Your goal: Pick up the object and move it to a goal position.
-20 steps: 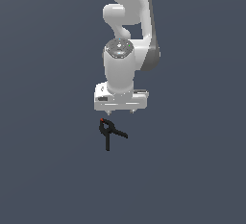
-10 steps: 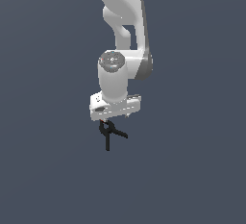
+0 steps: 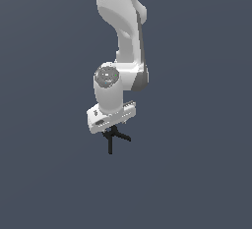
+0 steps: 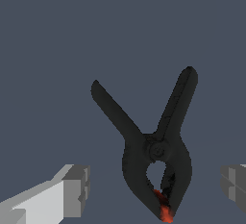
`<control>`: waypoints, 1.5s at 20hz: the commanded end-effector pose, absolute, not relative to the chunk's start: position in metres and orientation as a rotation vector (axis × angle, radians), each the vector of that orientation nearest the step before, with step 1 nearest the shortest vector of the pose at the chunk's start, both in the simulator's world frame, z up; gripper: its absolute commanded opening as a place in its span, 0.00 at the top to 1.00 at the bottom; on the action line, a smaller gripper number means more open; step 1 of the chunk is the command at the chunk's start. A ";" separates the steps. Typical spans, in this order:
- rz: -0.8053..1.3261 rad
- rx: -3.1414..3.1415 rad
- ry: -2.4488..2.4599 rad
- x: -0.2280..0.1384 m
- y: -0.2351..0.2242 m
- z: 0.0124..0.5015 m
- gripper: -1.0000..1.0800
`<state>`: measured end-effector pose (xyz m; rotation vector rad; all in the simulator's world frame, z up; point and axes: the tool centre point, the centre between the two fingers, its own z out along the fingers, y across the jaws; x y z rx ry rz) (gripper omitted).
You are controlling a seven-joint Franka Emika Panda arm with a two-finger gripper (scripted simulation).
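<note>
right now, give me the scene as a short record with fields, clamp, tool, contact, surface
object: black spring clamp, lying flat on the surface
clamp handles: two thin handles splayed in a V
clamp jaw: rounded, with a small red tip
tool: open, one finger on each side of the clamp's jaw end
contact: none visible; gaps show between both fingers and the clamp
arm: white Panda arm directly above the clamp, tool low over it
surface: plain dark grey floor

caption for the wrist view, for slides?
Open gripper straddling the black spring clamp, fingers either side, not yet touching.
</note>
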<state>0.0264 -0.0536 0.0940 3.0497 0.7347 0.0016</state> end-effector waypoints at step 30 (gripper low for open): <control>0.000 2.992 0.958 0.029 -0.068 0.020 0.04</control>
